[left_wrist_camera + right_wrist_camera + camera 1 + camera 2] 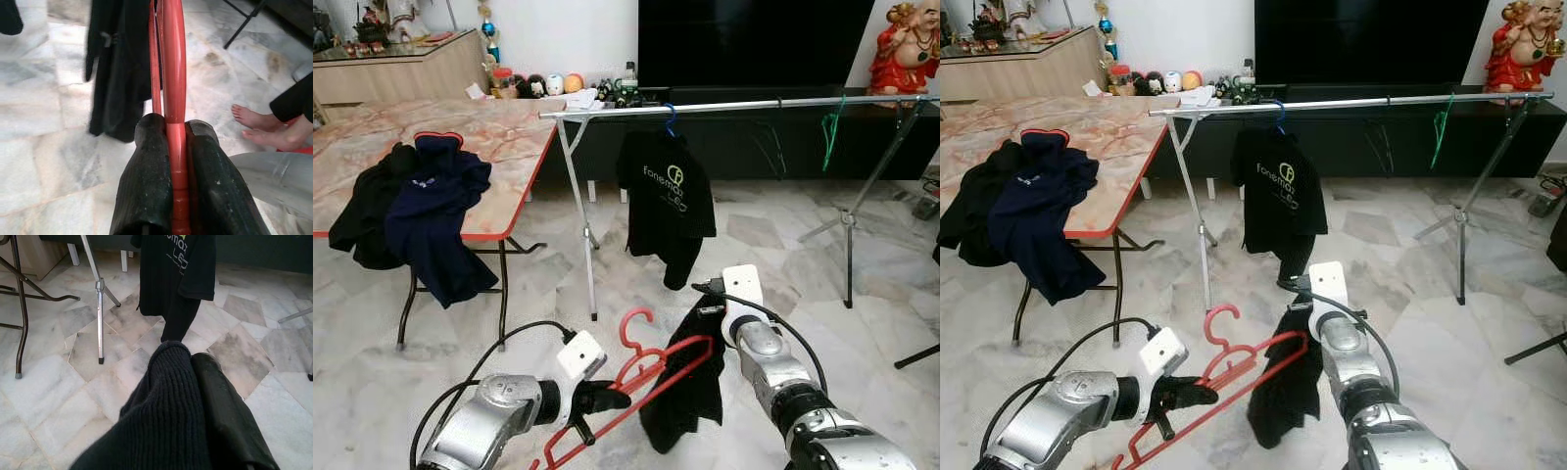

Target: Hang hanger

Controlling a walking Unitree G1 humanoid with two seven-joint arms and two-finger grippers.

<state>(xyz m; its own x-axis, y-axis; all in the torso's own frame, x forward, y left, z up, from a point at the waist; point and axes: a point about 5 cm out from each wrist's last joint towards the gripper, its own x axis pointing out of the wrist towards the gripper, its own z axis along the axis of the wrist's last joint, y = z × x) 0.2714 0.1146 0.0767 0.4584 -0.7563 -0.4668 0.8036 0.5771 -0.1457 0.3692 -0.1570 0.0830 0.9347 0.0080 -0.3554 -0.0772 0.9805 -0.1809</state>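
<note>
Red plastic hanger (636, 377) — held low before the robot, hook up, clamped at its left shoulder by the left gripper (173, 161), whose two black fingers (146, 181) close tight on it. The hold seemingly keeps the frame steady while a garment goes on.

Dark knit garment (690, 392) — hanging behind the hanger's right end; the right gripper (710, 294) pinches its upper edge, likely to draw it across the frame. In the right wrist view ribbed cloth lies over one finger, the other finger (222, 396) pressed against it.

Clothes rail (744, 105) — a steel rail on splayed legs, well apart from the hanger. It already carries a black printed T-shirt (668, 201) on a blue hanger and a bare green hanger (829, 127); judged the destination.

Folding table (514, 157) — to the left, with a navy shirt (435, 220) and another dark garment over its edge.

View notes — the left wrist view adds a person's bare feet (266, 129) on the marble floor (754, 245) nearby; the head views give the rail's full span.
</note>
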